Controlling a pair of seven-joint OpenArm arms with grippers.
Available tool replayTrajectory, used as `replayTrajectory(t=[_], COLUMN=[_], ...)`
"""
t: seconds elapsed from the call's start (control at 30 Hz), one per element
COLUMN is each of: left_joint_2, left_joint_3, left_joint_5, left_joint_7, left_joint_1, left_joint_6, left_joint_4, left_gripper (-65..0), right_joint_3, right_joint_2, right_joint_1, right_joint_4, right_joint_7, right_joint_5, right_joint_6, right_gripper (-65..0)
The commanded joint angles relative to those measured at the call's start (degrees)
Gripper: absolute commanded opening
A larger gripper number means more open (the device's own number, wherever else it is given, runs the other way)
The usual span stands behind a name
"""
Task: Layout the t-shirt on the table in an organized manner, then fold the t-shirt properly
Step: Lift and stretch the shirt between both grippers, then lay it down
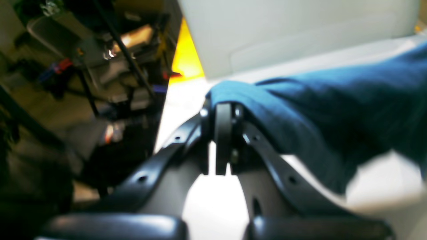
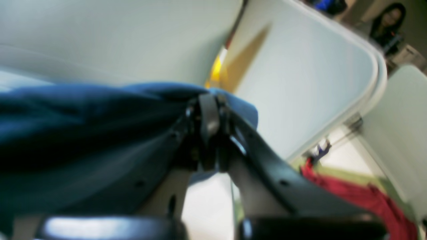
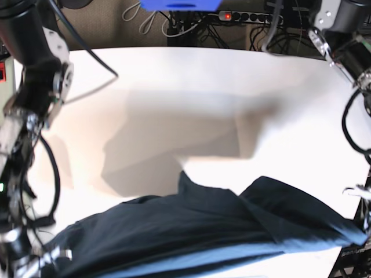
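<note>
Above the table's [image 3: 174,75] six-o'clock edge, the navy t-shirt [image 3: 203,231] hung stretched between the left gripper [image 1: 223,110] and right gripper [image 2: 208,110], both clamped on fabric; a thin pinch could slip, collapsing it.

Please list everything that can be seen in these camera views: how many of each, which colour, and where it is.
t-shirt: one, dark navy blue, stretched between the two arms, hanging over the near part of the table.
table: one, white, fills most of the base view.
power strip: one, dark with a red light, behind the far edge of the table.
red cloth: one, red, low beside the table in the right wrist view.
person: one, dark hair, blurred, in the background of the right wrist view.
left gripper: one, black, shut on a t-shirt edge.
right gripper: one, black, shut on a t-shirt edge.
</note>
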State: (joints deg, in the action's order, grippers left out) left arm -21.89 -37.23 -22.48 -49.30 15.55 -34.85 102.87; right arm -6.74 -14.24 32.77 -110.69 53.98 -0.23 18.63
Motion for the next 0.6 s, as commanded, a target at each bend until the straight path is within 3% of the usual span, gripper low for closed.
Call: replayTrajectory(t=[0.0,0.37,0.57], left_joint_2=[-0.9,-0.7,-0.7], left_joint_3=[-0.2,0.9,4.0], left_joint_5=[-0.4,-0.4,-0.4], left_joint_7=[1.3,1.0,1.0], left_joint_1=[0.1,-16.0,-24.3], left_joint_6=[0.3,0.3,0.3], left_joint_4=[-0.4,-7.4,-7.1], left_gripper=[-64.8,-64.7,-64.6], right_joint_3=[0.1,0.1,0.2], right_joint_2=[-0.1,0.0,0.8], right_joint_1=[-1.3,-29.7,-40.3], right_joint_4=[-1.0,-4.5,-4.4], right_joint_7=[-1.4,-7.3,-7.6], right_joint_5=[0.4,0.5,0.5], right_joint_6=[-0.4,-0.2,8.0], right_gripper=[-65.0,-65.0,-64.8])
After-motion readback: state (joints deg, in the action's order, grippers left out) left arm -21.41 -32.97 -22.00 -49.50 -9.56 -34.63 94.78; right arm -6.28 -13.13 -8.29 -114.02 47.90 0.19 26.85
